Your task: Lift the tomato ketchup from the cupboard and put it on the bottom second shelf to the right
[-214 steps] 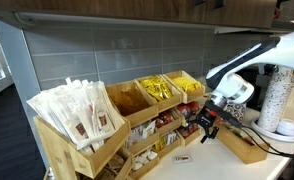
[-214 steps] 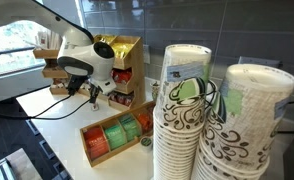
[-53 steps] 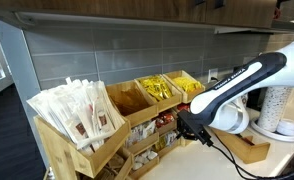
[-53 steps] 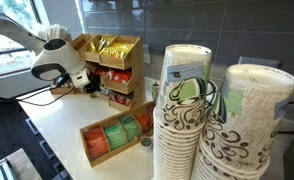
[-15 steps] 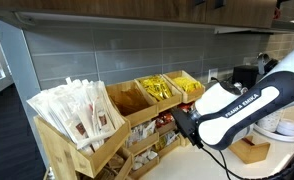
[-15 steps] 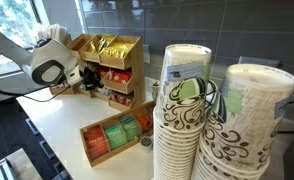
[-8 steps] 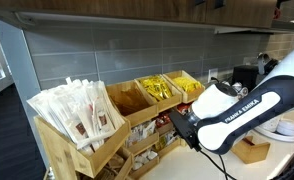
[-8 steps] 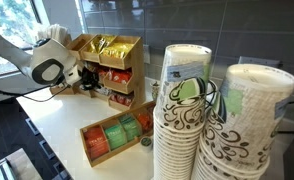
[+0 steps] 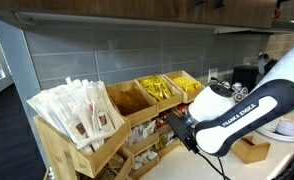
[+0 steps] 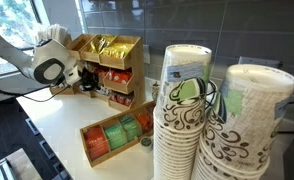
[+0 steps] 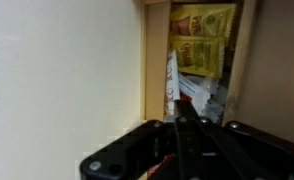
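Pinching a thin flat sachet, the gripper (image 11: 180, 128) has its dark jaws pressed together on the tomato ketchup (image 11: 172, 80), which shows edge-on, pale rim and red face, standing straight out past the tips. Just beside the jaws runs a smooth light-wood partition of the cupboard (image 11: 152, 60); beyond the tips, deeper in the slanted bin, lie glossy yellow sachets (image 11: 202, 30) and crumpled red-and-white packets (image 11: 202, 95). In an exterior view the glossy white arm (image 9: 237, 105) holds the jaws close against the stepped cupboard's open fronts; the sachet is too small to make out there.
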Robot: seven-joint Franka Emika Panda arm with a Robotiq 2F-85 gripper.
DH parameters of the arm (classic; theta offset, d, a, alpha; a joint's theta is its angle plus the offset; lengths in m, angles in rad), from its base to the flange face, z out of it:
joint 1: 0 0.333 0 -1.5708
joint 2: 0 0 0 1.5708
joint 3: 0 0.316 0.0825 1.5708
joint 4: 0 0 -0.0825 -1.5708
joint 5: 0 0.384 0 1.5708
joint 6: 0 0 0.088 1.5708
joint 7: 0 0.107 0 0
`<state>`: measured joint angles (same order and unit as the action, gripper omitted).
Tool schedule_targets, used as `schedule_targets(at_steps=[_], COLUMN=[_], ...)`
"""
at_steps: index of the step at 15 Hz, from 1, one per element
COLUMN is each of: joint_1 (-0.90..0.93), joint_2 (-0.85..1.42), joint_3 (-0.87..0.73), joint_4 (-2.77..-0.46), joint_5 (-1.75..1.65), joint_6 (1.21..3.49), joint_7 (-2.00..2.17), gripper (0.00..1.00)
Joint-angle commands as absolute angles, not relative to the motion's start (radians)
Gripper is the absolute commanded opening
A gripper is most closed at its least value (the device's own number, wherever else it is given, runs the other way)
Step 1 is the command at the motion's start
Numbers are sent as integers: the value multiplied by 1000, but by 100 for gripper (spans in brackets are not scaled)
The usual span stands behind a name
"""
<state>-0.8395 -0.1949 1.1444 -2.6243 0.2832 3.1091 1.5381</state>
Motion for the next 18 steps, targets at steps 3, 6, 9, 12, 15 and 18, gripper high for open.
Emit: schedule_targets(at_steps=[3, 6, 9, 12, 15, 18], joint_1=[-972, -1031, -1086, -1118, -1133, -1137], joint_2=[-206, -212, -214, -182, -174, -164], joint_3=[1274, 1329, 1377, 1410, 1428, 1434], joint_4=[-2595, -2588, -2580, -2569, -2568, -2568], joint_5=[245, 250, 255, 263, 268, 273], joint_6=[3071, 3058, 3034, 3032, 3044, 3045], joint_7=[1585, 1590, 1591, 1577, 1568, 1562], gripper=[0, 0, 0, 28, 48, 69])
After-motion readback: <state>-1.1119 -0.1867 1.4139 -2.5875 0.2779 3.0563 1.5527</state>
